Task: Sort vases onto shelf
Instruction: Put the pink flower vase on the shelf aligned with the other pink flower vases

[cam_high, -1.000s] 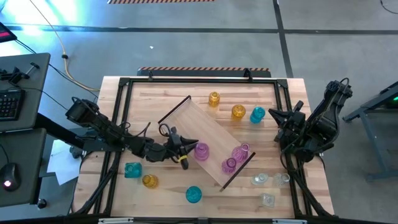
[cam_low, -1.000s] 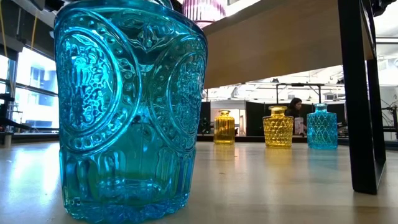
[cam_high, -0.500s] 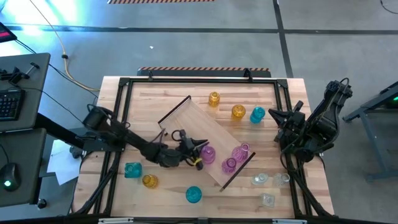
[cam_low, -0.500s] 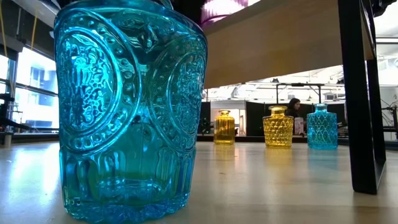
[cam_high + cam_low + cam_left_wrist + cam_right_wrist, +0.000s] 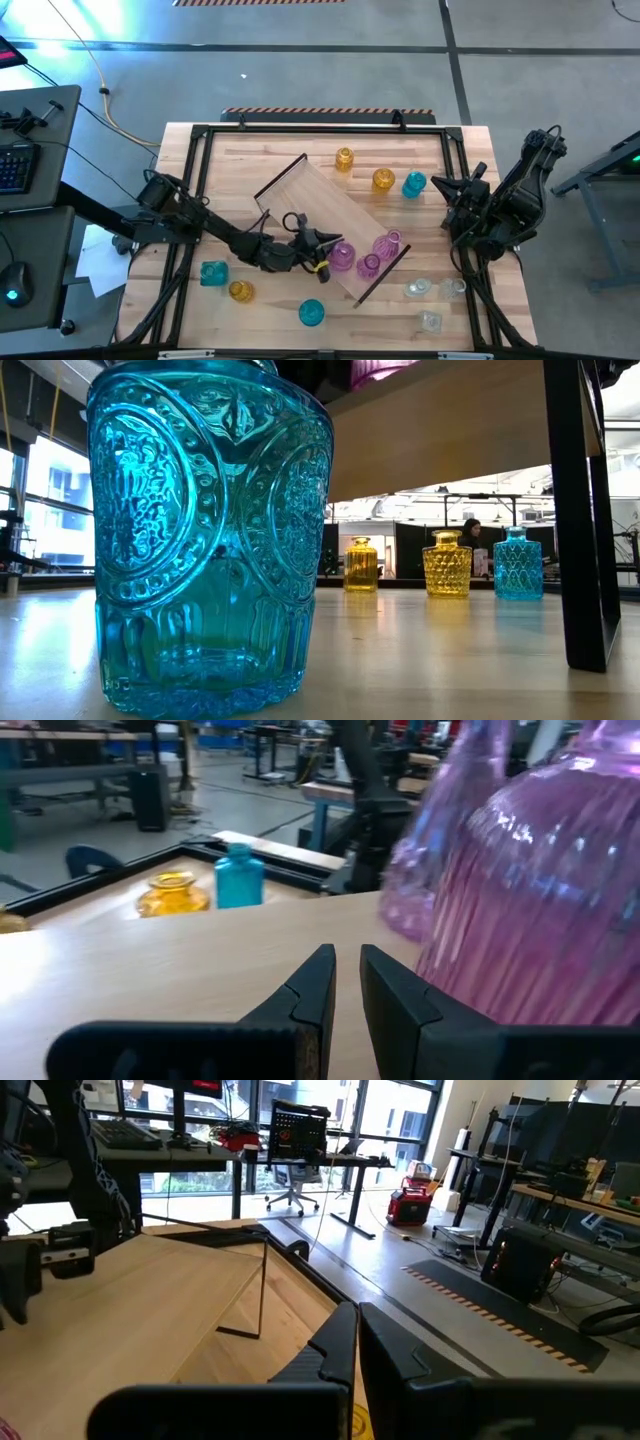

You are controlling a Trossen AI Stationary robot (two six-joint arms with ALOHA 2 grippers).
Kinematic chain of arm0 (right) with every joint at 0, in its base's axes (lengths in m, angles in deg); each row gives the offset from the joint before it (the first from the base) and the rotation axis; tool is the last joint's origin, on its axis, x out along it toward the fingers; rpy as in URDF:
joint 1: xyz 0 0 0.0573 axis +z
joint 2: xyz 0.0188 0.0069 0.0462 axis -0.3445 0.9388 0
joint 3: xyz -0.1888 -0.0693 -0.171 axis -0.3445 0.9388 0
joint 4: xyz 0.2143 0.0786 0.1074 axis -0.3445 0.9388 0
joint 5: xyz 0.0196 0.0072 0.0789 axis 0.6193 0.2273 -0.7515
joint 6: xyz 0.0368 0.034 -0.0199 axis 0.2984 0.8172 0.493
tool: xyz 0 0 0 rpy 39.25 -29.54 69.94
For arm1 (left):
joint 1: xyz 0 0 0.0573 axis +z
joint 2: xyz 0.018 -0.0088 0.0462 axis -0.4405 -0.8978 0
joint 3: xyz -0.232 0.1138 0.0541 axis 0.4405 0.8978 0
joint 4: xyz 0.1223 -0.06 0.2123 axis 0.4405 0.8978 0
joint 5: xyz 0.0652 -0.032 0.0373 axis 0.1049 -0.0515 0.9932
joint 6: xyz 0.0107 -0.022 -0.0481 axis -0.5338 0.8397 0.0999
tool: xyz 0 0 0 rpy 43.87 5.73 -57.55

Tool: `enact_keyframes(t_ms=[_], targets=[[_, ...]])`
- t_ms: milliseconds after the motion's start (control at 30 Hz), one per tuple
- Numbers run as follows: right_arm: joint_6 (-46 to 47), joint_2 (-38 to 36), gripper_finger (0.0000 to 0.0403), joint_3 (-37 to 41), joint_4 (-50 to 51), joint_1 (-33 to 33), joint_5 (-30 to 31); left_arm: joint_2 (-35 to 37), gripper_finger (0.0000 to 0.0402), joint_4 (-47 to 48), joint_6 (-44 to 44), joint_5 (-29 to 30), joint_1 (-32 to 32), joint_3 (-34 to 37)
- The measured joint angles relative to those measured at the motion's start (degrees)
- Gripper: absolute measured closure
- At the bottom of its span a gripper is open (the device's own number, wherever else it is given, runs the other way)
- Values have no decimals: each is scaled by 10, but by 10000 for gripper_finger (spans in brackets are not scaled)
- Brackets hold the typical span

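The shelf (image 5: 310, 205) lies slantwise on the table's middle, with three pink vases on its right half. My left gripper (image 5: 328, 243) (image 5: 347, 955) reaches level over the shelf from the left, fingers shut with nothing between them, right beside the leftmost pink vase (image 5: 343, 256) (image 5: 540, 890). The other two pink vases (image 5: 370, 265) (image 5: 388, 245) stand just beyond it. My right gripper (image 5: 442, 186) (image 5: 357, 1312) waits shut at the table's right edge. My left gripper lies with the outer side of one finger (image 5: 400, 995) against the pink vase's ribbed body, low on its left side (image 5: 470, 970). The fingers come level from the table's left. The vase stands upright on the shelf.
On the table stand two yellow vases (image 5: 344, 158) (image 5: 383, 180) and a teal one (image 5: 414, 184) behind the shelf. Teal (image 5: 213, 272), yellow (image 5: 240, 291) and teal (image 5: 312, 312) vases stand near left, and three clear vases (image 5: 430, 300) near right. A black frame (image 5: 190, 200) rims the table.
My left gripper has moved toward the table's right along the shelf, staying level and shut. The pink vase beside it has slid with it, upright, toward the right and slightly nearer, closing on the other two pink vases.
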Motion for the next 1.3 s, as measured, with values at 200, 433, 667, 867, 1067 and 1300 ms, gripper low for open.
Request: enact_keyframes(t_ms=[200, 433, 667, 867, 1067, 1300], targets=[[0, 0, 403, 0, 0, 0, 0, 0, 358, 0, 3, -15, -5, -6], [0, 0, 403, 0, 0, 0, 0, 0, 358, -1, 9, -16, -17, -6], [4, 0, 403, 0, 0, 0, 1, 0, 358, -4, 16, -18, -25, -6], [4, 0, 403, 0, 0, 0, 1, 0, 358, -12, 20, -19, -31, -6], [9, 0, 403, 0, 0, 0, 1, 0, 358, -9, 12, -27, -38, -24], [9, 0, 403, 0, 0, 0, 1, 0, 358, 6, -5, -27, -35, -45]])
